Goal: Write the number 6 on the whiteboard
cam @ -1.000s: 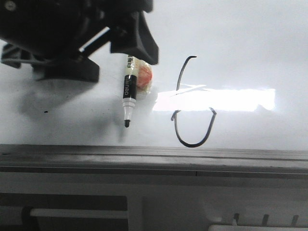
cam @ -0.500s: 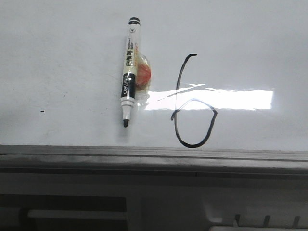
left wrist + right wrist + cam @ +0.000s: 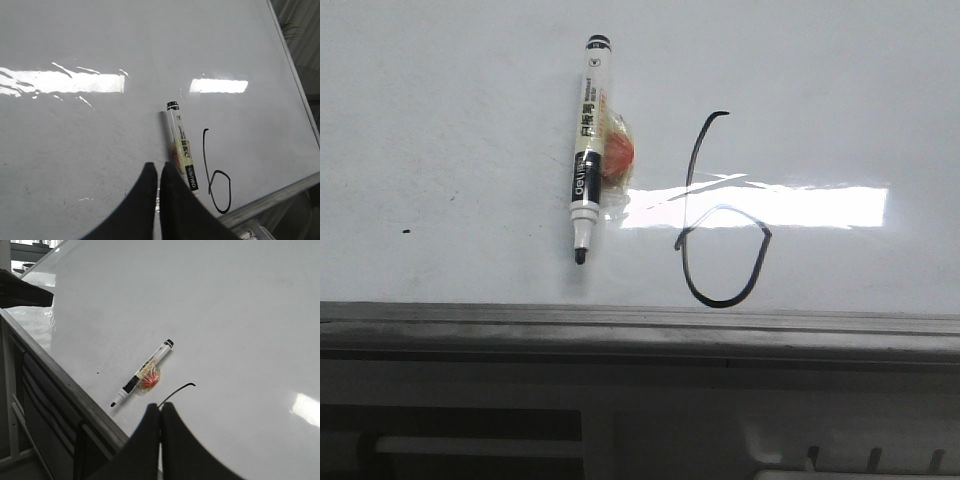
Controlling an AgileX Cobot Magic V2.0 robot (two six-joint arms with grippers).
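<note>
The left gripper [image 3: 159,172] and the right gripper [image 3: 160,415] both have their fingers pressed together, pinching nothing, above the whiteboard [image 3: 440,120]. The marker [image 3: 587,150] lies loose near the board's front edge, long axis running front to back, uncapped tip toward the grey rail [image 3: 640,325]. Just beside it stands the number 6 [image 3: 720,210], its loop nearest the rail. The right wrist view shows only the stem's top; the rest is hidden behind the fingers. An orange-red lump in clear tape [image 3: 617,155] clings to the marker; what it is cannot be made out.
</note>
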